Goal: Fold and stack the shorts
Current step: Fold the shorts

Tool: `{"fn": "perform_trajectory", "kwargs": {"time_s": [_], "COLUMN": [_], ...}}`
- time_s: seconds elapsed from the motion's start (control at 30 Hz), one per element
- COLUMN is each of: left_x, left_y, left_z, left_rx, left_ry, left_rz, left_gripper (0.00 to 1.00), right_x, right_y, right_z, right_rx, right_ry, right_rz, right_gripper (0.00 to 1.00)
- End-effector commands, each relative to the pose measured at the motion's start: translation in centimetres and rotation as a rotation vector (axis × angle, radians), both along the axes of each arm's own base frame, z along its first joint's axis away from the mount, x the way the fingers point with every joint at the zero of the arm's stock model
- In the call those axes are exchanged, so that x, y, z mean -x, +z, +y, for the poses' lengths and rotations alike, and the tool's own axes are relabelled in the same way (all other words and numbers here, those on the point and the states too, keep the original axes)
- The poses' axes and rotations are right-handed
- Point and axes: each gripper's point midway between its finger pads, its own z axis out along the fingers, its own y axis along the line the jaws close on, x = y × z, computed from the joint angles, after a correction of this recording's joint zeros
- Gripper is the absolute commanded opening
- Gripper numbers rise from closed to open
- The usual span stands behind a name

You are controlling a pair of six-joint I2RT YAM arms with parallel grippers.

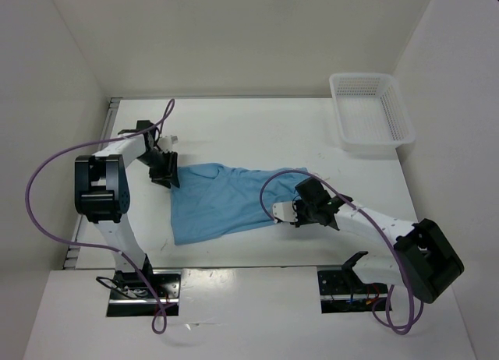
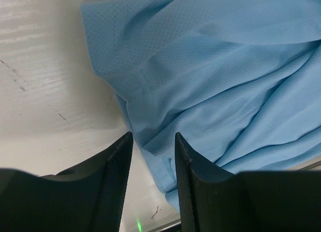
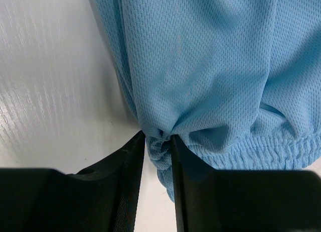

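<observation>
The shorts point(image 1: 222, 200) lie spread at mid-tabletop point(image 1: 257, 134). The right gripper point(image 1: 282, 213) is closed narrow, pinching their bunched right end. The left gripper point(image 1: 167, 176) stands parted astride their left edge, not clamped.

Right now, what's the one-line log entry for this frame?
shorts: spread on table, unfolded | left fingers: open, astride shorts' edge | right fingers: pinching waistband | basket: far right corner
</observation>
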Motion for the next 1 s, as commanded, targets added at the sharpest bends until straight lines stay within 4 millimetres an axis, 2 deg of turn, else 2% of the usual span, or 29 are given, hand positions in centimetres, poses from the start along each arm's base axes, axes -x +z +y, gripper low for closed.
{"fn": "perform_trajectory", "kwargs": {"time_s": [0.0,0.13,0.3,0.47,0.63,0.67,0.73,0.77,0.83,0.9,0.97], "left_x": [1.2,0.9,1.8,2.1,2.5,2.1,1.3,1.4,0.9,1.1,1.2], "left_y": [-0.4,0.0,-1.6,-1.7,-1.1,-0.9,0.6,1.0,2.0,2.0,1.8], "left_z": [-0.1,-1.3,-1.5,-1.5,-1.1,-0.8,-0.6,-0.6,-0.3,-0.3,-0.3], "left_rx": [0.008,0.043,0.038,0.039,0.015,-0.003,-0.021,-0.021,-0.036,-0.036,-0.035], "left_ry": [-0.002,-0.025,-0.034,-0.034,-0.031,-0.030,-0.028,-0.028,-0.026,-0.026,-0.026], "left_rz": [0.039,0.026,0.097,0.106,0.115,0.104,0.056,0.054,0.024,0.035,0.044], "left_gripper": [0.47,0.42,0.38,0.18,0.07,0.07,0.07,0.10,0.17,0.28,0.34], "right_x": [1.0,1.3,1.2,1.2,0.7,0.7,0.7,0.7,1.0,1.2,1.0], "right_y": [-0.6,-0.9,-0.9,-0.9,-0.5,-0.5,-0.5,-0.5,-0.8,-1.0,-0.9], "right_z": [0.0,-0.2,-0.4,-0.4,0.0,0.0,0.0,0.0,-0.2,-0.4,-0.3], "right_rx": [0.008,0.013,0.020,0.020,0.013,0.013,0.013,0.013,0.018,0.027,0.022], "right_ry": [0.032,0.033,0.028,0.028,0.036,0.036,0.036,0.036,0.036,0.045,0.045], "right_rz": [0.025,0.033,0.028,0.028,0.011,0.011,0.011,0.011,0.019,0.024,0.016], "right_gripper": [0.33,0.33,0.33,0.33,0.33,0.33,0.33,0.33,0.33,0.33,0.33]}}
